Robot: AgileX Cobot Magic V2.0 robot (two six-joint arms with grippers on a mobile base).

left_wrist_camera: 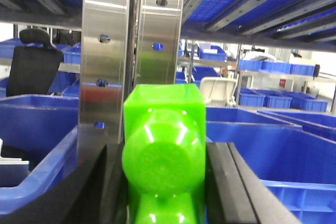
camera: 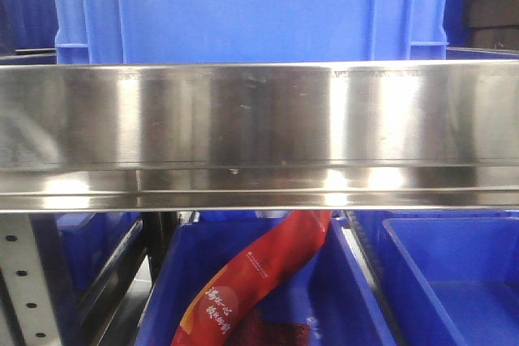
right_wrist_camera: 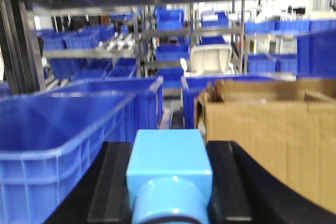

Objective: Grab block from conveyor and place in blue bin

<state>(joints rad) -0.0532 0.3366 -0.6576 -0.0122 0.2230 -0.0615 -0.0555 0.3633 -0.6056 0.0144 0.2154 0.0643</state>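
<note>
**Green block pinched in the left pincer, blue bins all round**

Nearest the left wrist camera, the left gripper (left_wrist_camera: pixel 165 153) is clamped on the block (left_wrist_camera: pixel 164 124). Its black fingers (left_wrist_camera: pixel 231 182) press the brick's two sides, and the round stud faces the lens. The block sits up between the fingers, held off any surface that shows. Just behind the block rises a steel upright (left_wrist_camera: pixel 131 51) with punched holes. Left of the block and lower is an open blue bin (left_wrist_camera: pixel 37 124), and right of the block is a second blue bin (left_wrist_camera: pixel 283 156). Which of them the task means I cannot tell. Farther back, left of the block, stands a black chair (left_wrist_camera: pixel 34 66). Farther back on its right are a pale tub (left_wrist_camera: pixel 218 90) and shelves of blue crates (left_wrist_camera: pixel 273 66).

The right gripper (right_wrist_camera: pixel 169 148) is likewise pinched on a light blue block (right_wrist_camera: pixel 169 163), with a black finger on each side. Beyond that block, a large blue tub (right_wrist_camera: pixel 63 129) lies to its left and a cardboard box (right_wrist_camera: pixel 268 129) to its right. Blurred racks stand well behind.

In the front view, a steel beam (camera: pixel 259 127) crosses close to the lens. A blue crate (camera: pixel 251 6) stands above it. Below it, a lower bin (camera: pixel 357 297) holds a red packet (camera: pixel 268 273) with pale lettering.
</note>
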